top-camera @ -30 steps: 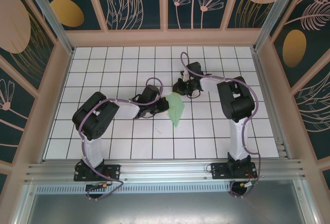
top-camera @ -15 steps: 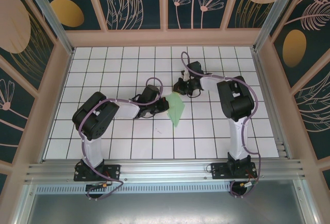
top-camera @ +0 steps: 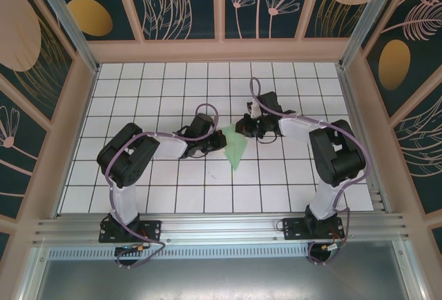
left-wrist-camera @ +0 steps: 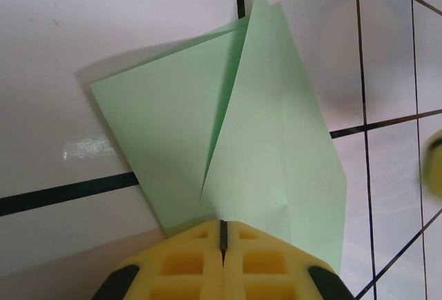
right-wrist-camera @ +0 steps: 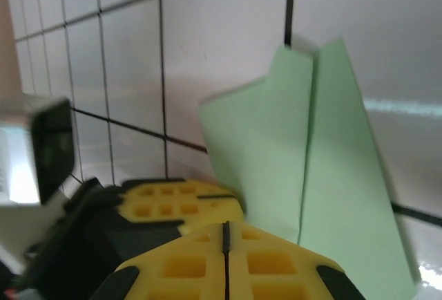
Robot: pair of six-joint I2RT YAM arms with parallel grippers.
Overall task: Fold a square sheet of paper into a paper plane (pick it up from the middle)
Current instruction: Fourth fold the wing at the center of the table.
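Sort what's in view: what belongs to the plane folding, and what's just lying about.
Belongs to the job:
- green paper, partly folded
- left gripper, shut on the paper's edge
- right gripper, shut

Not part of it (fixtures, nothing loose):
- white grid table
- patterned wall panels
- metal rail

ROOM | my table top (top-camera: 138,106): white, black grid lines, glossy glare | wall panels (top-camera: 186,3) around me: dark teal, peach leaf and flower prints | frame (top-camera: 221,50): pale wood | near edge: aluminium rail (top-camera: 221,227)
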